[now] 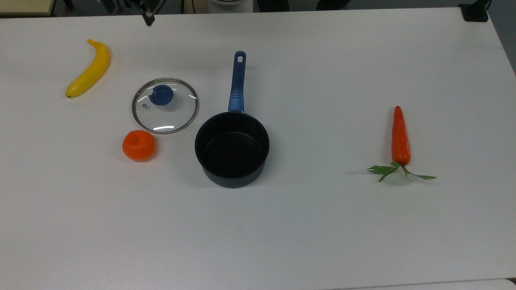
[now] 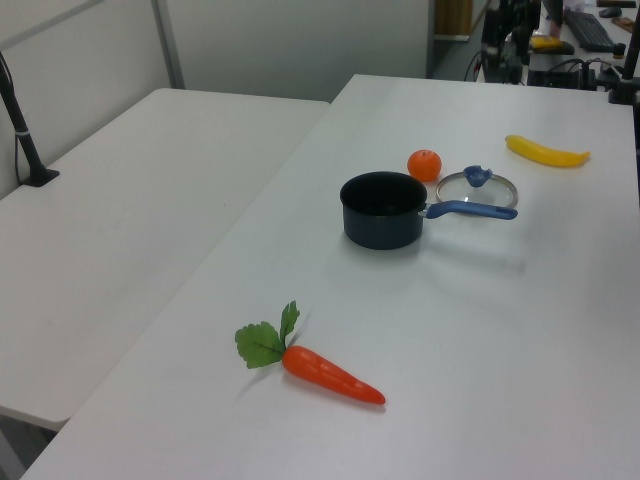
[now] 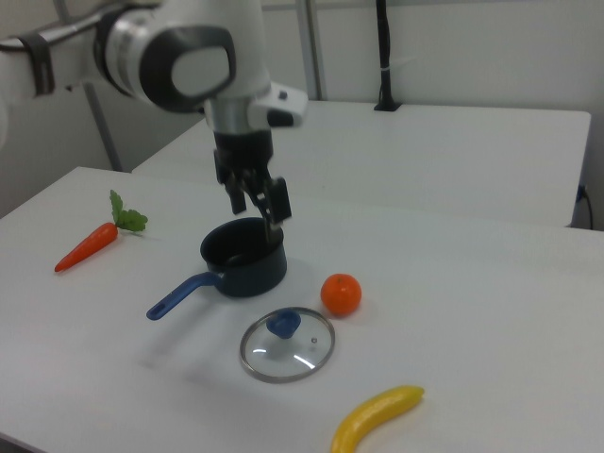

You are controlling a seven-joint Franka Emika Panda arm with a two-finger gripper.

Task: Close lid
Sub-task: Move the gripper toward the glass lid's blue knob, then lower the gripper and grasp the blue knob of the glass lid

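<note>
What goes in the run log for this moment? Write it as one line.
gripper: open, empty, in the air | lid: flat on table beside pot, not yet grasped | pot: uncovered

No text, label, brand, number or sign can be read anywhere in these views. The lid [image 1: 165, 105], the saucepan [image 1: 231, 149], the fruit and the counter [image 1: 322, 225] carry no lettering that can be made out, and the robot arm [image 3: 179, 57] in the right view bears no legible marking either.
</note>
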